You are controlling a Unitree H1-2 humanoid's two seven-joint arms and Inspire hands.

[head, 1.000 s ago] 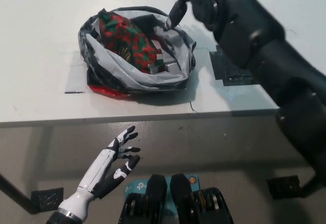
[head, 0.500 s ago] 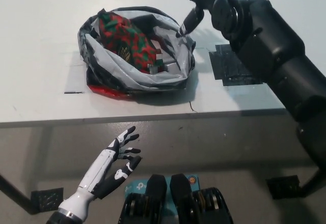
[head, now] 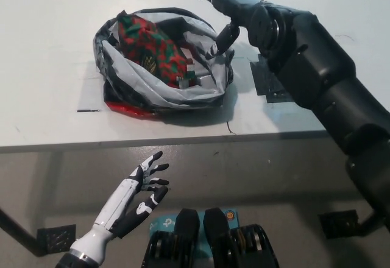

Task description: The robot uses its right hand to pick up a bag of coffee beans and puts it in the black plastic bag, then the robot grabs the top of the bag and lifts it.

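A red-and-green patterned coffee bean bag (head: 151,44) lies inside the grey-and-black plastic bag (head: 163,91), whose mouth gapes open on the white table (head: 49,85). My black right hand (head: 228,13) hovers open at the bag's right rim, one finger curling down toward the rim, holding nothing. Below the table edge at the lower left, my white left hand (head: 143,189) rests open with its fingers spread.
A dark patch of tape (head: 268,82) sits on the table right of the bag, partly under my right arm. A short black mark (head: 88,110) lies left of the bag. Grey floor shows below the table's front edge.
My right hand has moved down and to the right, from above the bag's back rim to its right rim. The bags and my left hand have not moved.
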